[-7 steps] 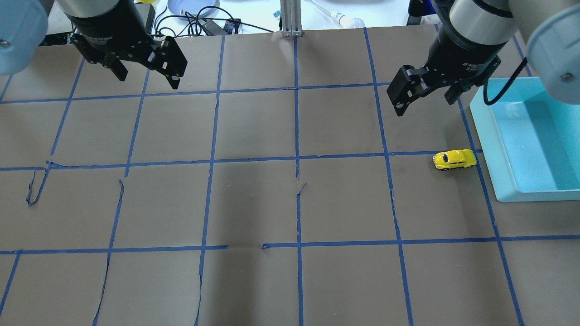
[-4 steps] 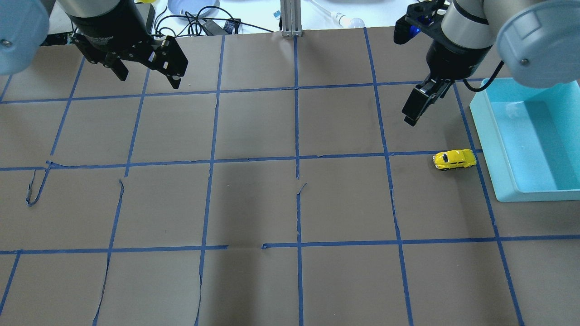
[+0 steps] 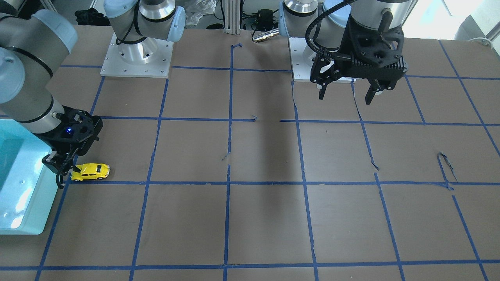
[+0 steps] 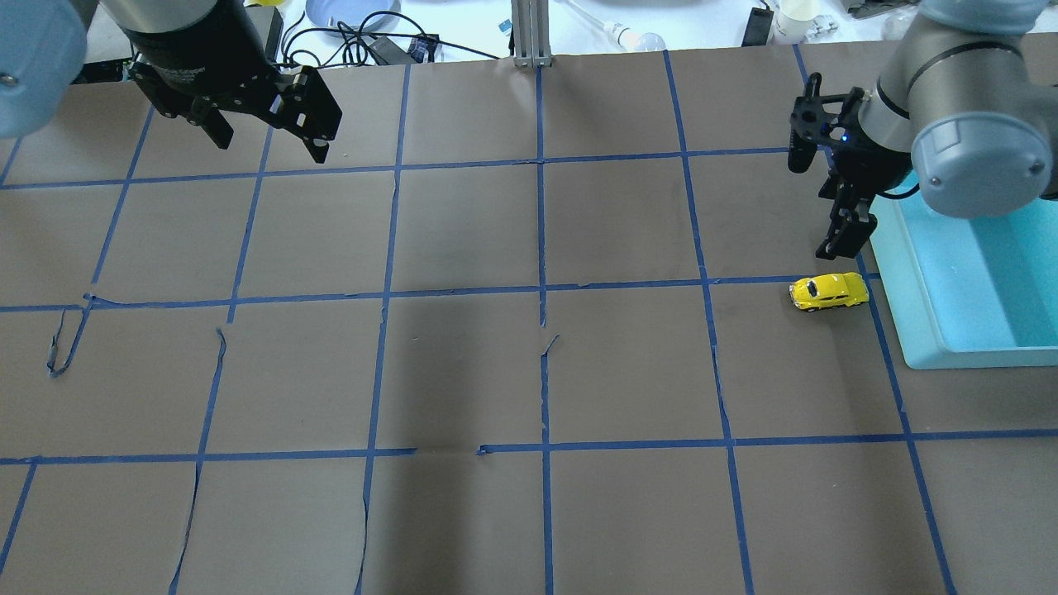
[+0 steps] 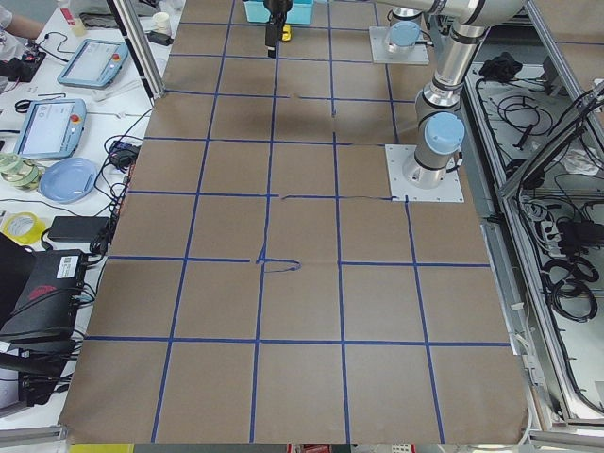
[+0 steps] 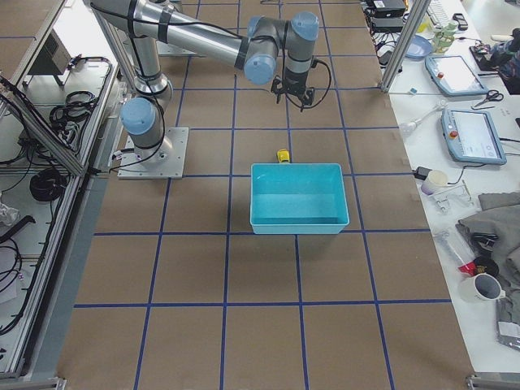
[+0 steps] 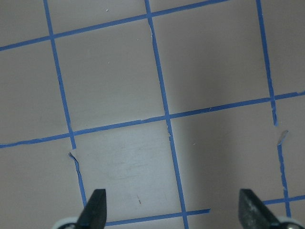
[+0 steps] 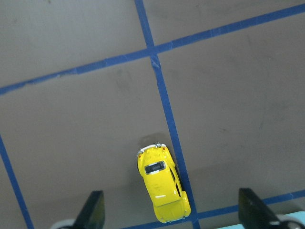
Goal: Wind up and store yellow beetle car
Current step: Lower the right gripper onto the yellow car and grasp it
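The yellow beetle car [image 4: 829,292] stands on the brown paper on a blue tape line, close to the light blue bin [image 4: 909,273]. It also shows in the front view [image 3: 90,172] and the right wrist view [image 8: 163,190]. My right gripper [image 4: 836,241] hangs open well above the car, and the wrist view shows the car low between the spread fingers [image 8: 94,209]. It does not touch the car. My left gripper [image 4: 271,142] is open and empty, high over the far left of the table, and its wrist view [image 7: 174,210] shows only paper and tape.
The bin [image 3: 23,230] holds no objects that I can see and sits at the table's right edge in the overhead view. Blue tape grids the brown paper [image 4: 537,364]. Cables and a blue plate [image 4: 347,12] lie beyond the far edge.
My right gripper has turned, swung right and come down from the far side until it hangs well above the car. The car and the left arm have not moved.
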Robot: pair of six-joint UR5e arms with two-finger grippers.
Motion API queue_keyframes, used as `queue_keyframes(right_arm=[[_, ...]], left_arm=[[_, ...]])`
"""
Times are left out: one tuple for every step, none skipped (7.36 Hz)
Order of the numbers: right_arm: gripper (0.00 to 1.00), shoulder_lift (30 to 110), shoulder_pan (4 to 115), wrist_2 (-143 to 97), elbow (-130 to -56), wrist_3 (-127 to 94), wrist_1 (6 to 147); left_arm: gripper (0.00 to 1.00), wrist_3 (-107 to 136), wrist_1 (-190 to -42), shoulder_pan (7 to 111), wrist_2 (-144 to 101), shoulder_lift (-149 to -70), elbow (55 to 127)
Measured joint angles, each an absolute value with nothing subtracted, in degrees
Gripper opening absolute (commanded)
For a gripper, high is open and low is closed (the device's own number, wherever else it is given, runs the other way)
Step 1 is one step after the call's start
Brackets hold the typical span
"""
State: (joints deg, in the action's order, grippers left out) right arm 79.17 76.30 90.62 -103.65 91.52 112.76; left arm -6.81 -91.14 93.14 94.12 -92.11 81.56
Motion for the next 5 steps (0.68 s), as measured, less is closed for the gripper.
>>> queue_keyframes(right_arm=[[1.00,77.77,75.21,92.12,-105.81,98.59,116.32],[1.00,76.96,74.80,93.26,-108.66,103.47,120.36],[0.95,76.59,74.62,93.83,-112.48,106.56,126.36],[0.94,76.39,74.54,94.12,-116.13,109.42,133.08],[0.90,76.00,74.50,94.18,-118.46,112.44,137.57]], left_arm=[[0.96,-6.83,-91.14,93.00,94.08,-92.11,81.56],[0.96,-6.85,-91.14,92.91,94.06,-92.11,81.56],[0.96,-6.85,-91.14,92.86,94.05,-92.11,81.55],[0.96,-6.84,-91.14,92.83,94.05,-92.11,81.54],[0.96,-6.80,-91.14,92.83,94.04,-92.09,81.52]])
